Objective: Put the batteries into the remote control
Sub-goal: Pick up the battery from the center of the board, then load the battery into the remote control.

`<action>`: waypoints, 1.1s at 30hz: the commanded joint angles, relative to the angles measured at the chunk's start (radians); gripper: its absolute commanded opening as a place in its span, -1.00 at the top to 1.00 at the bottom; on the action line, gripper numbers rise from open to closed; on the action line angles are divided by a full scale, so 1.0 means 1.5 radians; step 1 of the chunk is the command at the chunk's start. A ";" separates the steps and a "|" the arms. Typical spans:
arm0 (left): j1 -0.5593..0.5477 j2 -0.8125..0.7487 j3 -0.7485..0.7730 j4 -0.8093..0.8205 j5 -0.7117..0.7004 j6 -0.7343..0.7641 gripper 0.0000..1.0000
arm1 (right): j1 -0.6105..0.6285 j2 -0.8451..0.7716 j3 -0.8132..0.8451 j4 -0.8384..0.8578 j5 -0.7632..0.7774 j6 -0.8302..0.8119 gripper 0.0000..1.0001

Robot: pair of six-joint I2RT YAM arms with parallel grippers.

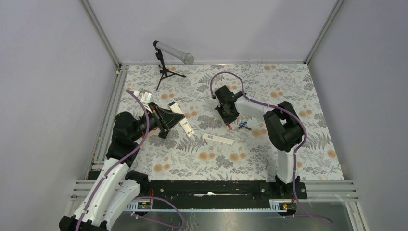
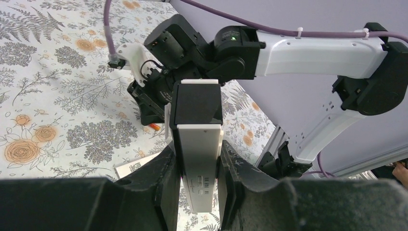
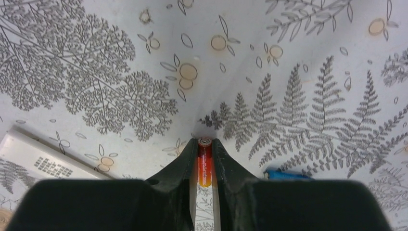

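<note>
Remote in left gripper, battery in right gripper

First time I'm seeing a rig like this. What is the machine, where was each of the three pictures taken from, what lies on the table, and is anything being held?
These are two robot arms bolted at the table's near edge. The wide picture comes from a fixed camera above and behind them, with the left arm on the left and the right arm on the right. The other two pictures come from a camera on each wrist, looking along that arm's jaws. The left wrist view shows the white-and-black remote clamped in the left jaws. The right wrist view shows the right jaws closed on a small red battery, down at the floral table cover, with a blue battery lying beside it. A white printed strip lies mid-table. A microphone on a tripod stands at the back.
</note>
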 commanded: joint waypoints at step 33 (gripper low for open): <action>-0.045 0.123 -0.042 0.305 0.015 -0.354 1.00 | 0.216 -0.533 -0.181 0.430 -0.192 0.284 0.72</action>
